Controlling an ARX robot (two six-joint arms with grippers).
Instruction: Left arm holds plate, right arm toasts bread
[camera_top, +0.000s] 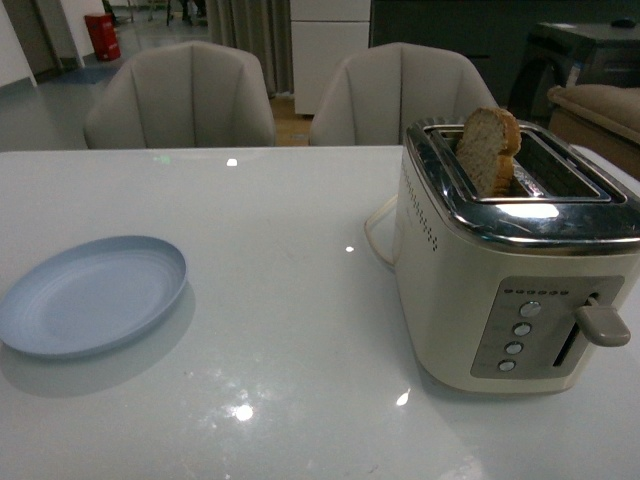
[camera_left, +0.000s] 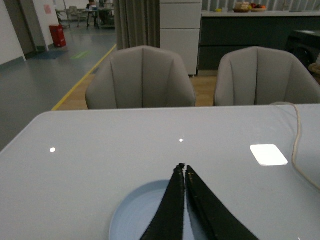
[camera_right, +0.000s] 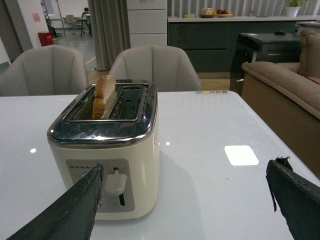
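A round, shallow, pale blue plate with faint concentric rings lies flat on the glossy white table, toward the robot's left side and well apart from the cream-coloured two-slot toaster with a chrome top that stands on the right. A half-slice of light brown bread with a darker tan crust stands upright in the toaster's left slot, its rounded end poking above the chrome rim; the other slot beside it shows nothing sticking out. On the toaster's near face, a cream lever sits at the upper part of its slit, next to a column of small round buttons. A pale cord loops on the table behind the toaster. In the front view neither arm appears. In the left wrist view, the dark, nearly black left gripper has its two fingers pressed together at the tips, holding nothing, and hangs over the far rim of the plate without clearly touching it. In the right wrist view, the black right gripper has its fingers spread wide apart and empty, in front of the toaster's lever face. Two grey upholstered chairs stand behind the table.
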